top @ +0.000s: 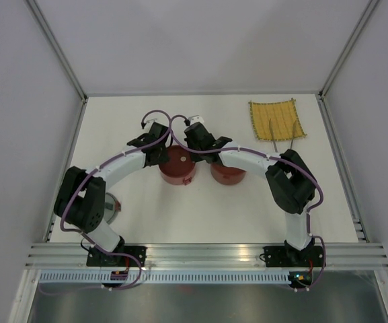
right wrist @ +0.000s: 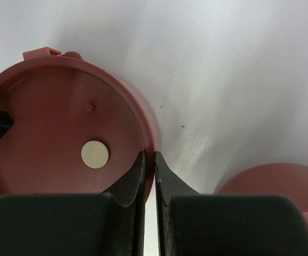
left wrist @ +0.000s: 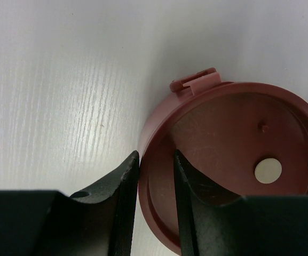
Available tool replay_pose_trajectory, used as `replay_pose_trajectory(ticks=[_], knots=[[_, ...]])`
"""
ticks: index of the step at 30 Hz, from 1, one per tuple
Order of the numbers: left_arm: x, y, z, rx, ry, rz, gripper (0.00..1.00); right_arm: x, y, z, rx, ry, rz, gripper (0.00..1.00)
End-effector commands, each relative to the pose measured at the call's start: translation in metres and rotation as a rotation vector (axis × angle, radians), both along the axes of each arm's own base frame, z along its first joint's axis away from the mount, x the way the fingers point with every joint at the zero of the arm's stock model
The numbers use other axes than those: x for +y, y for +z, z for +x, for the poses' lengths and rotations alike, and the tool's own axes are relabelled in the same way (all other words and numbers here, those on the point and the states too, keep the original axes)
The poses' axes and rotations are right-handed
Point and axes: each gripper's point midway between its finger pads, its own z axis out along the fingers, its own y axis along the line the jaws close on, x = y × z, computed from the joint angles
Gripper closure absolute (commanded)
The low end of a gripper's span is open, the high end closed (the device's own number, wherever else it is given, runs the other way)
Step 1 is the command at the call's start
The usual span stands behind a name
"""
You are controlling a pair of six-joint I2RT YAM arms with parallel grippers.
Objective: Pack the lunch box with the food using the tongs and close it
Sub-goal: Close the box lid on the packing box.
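Note:
One dark-red bowl of the lunch box (top: 178, 168) stands mid-table with a flat red lid (left wrist: 234, 138) sunk inside its rim; the lid has a pale centre knob (right wrist: 95, 154). My left gripper (left wrist: 156, 154) straddles the bowl's left rim, one finger outside and one inside, part open. My right gripper (right wrist: 149, 154) pinches the opposite rim, shut. In the top view the left gripper (top: 160, 158) and the right gripper (top: 195, 156) flank that bowl. The second red bowl (top: 227, 173) stands just to its right. The tongs (top: 273, 134) lie on the yellow mat. The food is out of view.
The yellow woven mat (top: 278, 118) lies at the back right. A shiny round steel piece (top: 115, 207) shows partly behind my left arm at the left. The second bowl (right wrist: 274, 186) sits close by the right gripper. White walls enclose the table on three sides.

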Motion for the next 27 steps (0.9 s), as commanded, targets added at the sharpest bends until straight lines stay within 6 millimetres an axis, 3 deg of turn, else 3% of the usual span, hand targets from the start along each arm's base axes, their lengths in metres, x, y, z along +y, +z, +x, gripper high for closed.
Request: replay_pose_trajectory(ticks=[1,5,11,20,25,27], knots=[[-0.005,-0.025,-0.035,0.132,-0.09,0.007,0.62,-0.004,-0.025,-0.023,0.096,0.025,-0.08,0.9],[-0.005,-0.028,-0.037,0.144,-0.114,0.013,0.61,-0.014,-0.032,-0.023,0.107,0.008,-0.104,0.87],[-0.016,-0.039,-0.05,0.2,-0.147,-0.053,0.61,-0.015,-0.059,-0.033,0.223,0.056,-0.062,0.85],[-0.001,-0.048,-0.086,0.26,-0.14,-0.05,0.61,-0.001,-0.079,-0.038,0.276,0.12,-0.044,0.8],[-0.009,-0.03,-0.107,0.235,-0.153,-0.116,0.61,0.006,-0.093,-0.031,0.268,0.147,-0.048,0.8],[-0.017,-0.022,-0.117,0.213,-0.17,-0.143,0.6,0.018,-0.086,-0.026,0.263,0.18,-0.021,0.8]])
